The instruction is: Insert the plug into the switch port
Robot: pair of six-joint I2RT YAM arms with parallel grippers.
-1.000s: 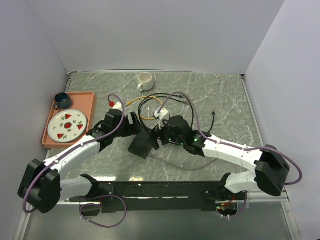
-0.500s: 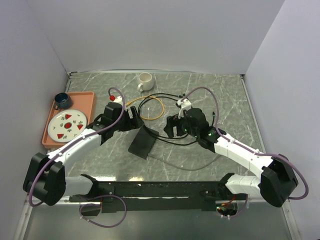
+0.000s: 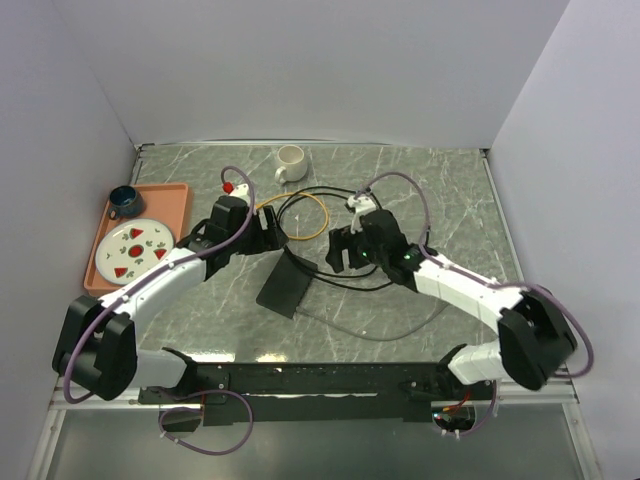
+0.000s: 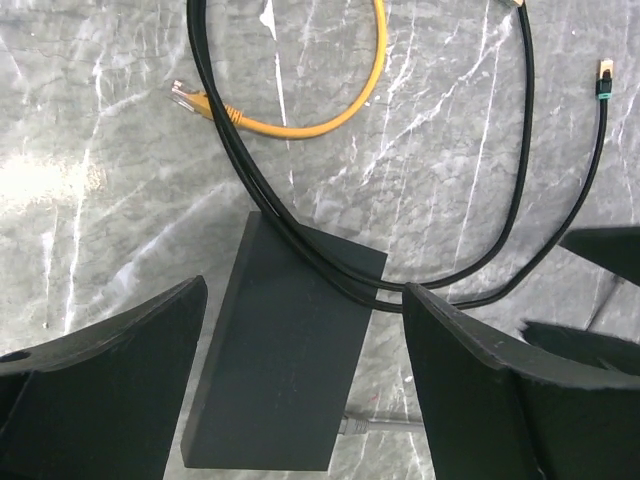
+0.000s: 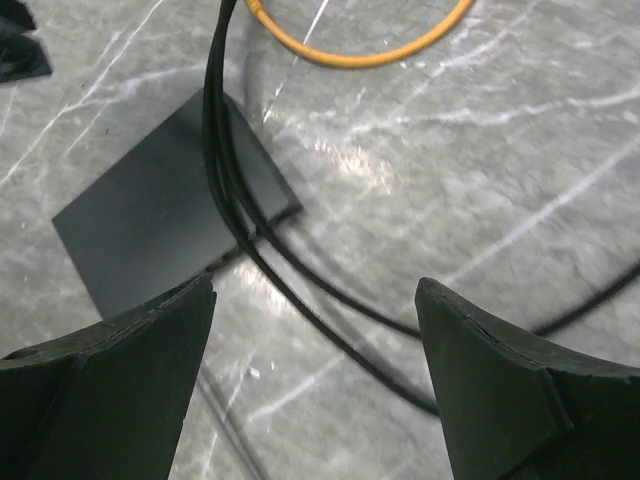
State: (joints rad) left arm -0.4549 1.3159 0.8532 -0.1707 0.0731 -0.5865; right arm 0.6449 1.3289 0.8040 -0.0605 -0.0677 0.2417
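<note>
The flat black box (image 3: 285,285) lies on the grey surface (image 3: 450,200), between the two arms. The left tool (image 4: 304,288) hangs over the far end of the box. Its two fingers stand wide apart and hold nothing. The right tool (image 5: 315,288) hangs just to the right of the box, over the black cable (image 5: 225,200). Its fingers are wide apart too, and they hold nothing. The black cable runs in two strands across the far corner of the box and touches it. A small plug (image 4: 603,75) on a black cable end lies on the surface, off to the right of the box. A yellow cable (image 4: 330,110) curls behind the box, and its yellow plug (image 4: 185,97) lies free there, apart from the box. A thin grey cable (image 3: 370,338) meets the right edge of the box. I cannot make out the switch port on the box's thin edges. Far to the left of the box sits an orange tray (image 3: 172,190) with a plate (image 3: 135,250) and a blue cup (image 3: 125,200). A white cup (image 3: 290,162) stands far behind the box.
</note>
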